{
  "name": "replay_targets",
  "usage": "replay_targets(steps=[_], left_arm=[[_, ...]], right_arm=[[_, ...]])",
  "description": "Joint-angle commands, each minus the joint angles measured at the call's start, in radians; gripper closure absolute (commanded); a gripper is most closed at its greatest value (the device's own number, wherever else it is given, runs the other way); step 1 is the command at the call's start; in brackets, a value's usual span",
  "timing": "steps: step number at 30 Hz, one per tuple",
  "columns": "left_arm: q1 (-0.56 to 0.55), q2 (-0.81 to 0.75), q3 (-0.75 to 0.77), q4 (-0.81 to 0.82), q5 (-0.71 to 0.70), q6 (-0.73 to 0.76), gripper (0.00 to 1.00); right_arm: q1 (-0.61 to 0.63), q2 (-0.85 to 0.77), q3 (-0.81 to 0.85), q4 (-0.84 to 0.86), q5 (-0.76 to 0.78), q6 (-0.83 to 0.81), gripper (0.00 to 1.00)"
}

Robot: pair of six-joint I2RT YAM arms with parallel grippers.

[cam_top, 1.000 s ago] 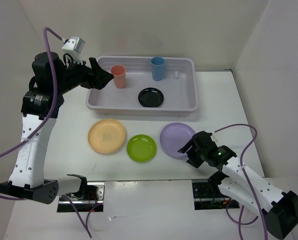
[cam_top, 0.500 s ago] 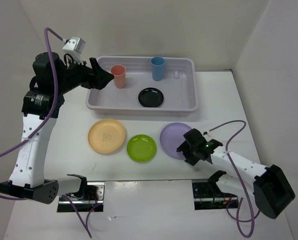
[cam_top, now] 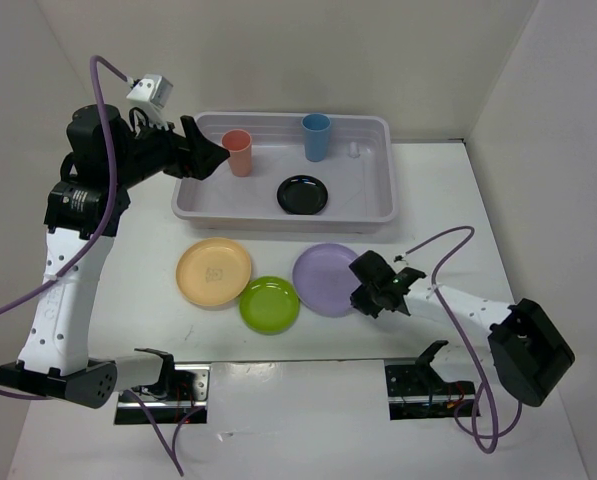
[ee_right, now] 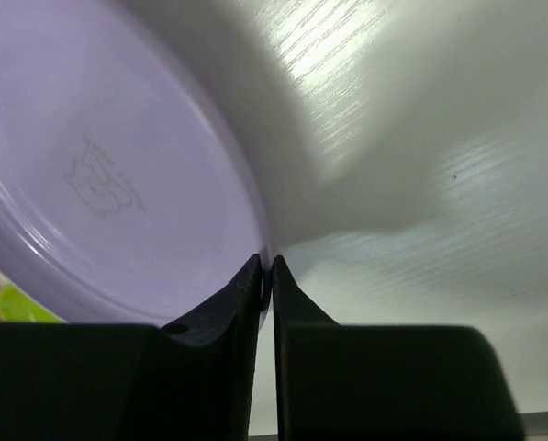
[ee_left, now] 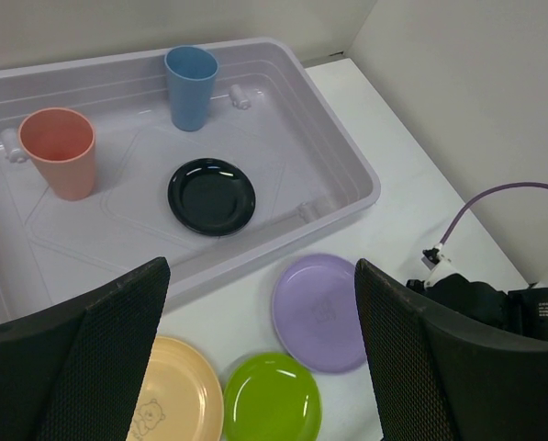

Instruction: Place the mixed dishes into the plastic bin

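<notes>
The lilac plate (cam_top: 325, 278) has slid left since the earlier frame, and the green plate (cam_top: 269, 304) has been nudged left and nearer with it. The green one now touches both the lilac plate and the orange plate (cam_top: 214, 272). Your right arm has reached further in, and the right gripper (cam_top: 363, 290) has closed. Its fingers stand almost together on the lilac plate's right rim, a thin pinch at the very edge.

All three plates are on the table (cam_top: 448, 200) in front of the bin (cam_top: 278, 221). The black plate (cam_top: 303, 194), coral cup (cam_top: 238, 152) and blue cup (cam_top: 316, 136) are already inside.

Your left gripper (cam_top: 203, 155) hangs wide open over the bin's left end beside the coral cup, holding nothing.

Watch the grip. With so little rim between the fingers, the plate could droop, pivot or slip out as you lift. Its far edge might also drag the green plate along or catch the bin's near wall — lift well clear before you cross.

You cannot tell how deep the rim sits in the jaws, but the plate is not off the table yet. The wrist view is soft at the top and shows only a sliver of green.
</notes>
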Motion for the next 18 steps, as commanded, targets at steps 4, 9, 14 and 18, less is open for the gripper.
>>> replay_targets(steps=[4, 9, 14, 18], left_arm=[[-0.005, -0.025, -0.004, 0.038, 0.005, -0.001, 0.12], [-0.005, -0.025, -0.004, 0.038, 0.005, -0.001, 0.12], [-0.005, -0.025, -0.014, 0.038, 0.005, -0.001, 0.12], [-0.005, -0.025, -0.014, 0.038, 0.005, -0.001, 0.12]], right_arm=[[0.013, -0.137, 0.026, -0.103, 0.041, 0.022, 1.0], [0.013, -0.285, 0.037, -0.209, 0.041, 0.031, 1.0], [0.013, -0.427, 0.106, -0.278, -0.005, -0.05, 1.0], [0.013, -0.53, 0.181, -0.318, -0.052, -0.123, 1.0]])
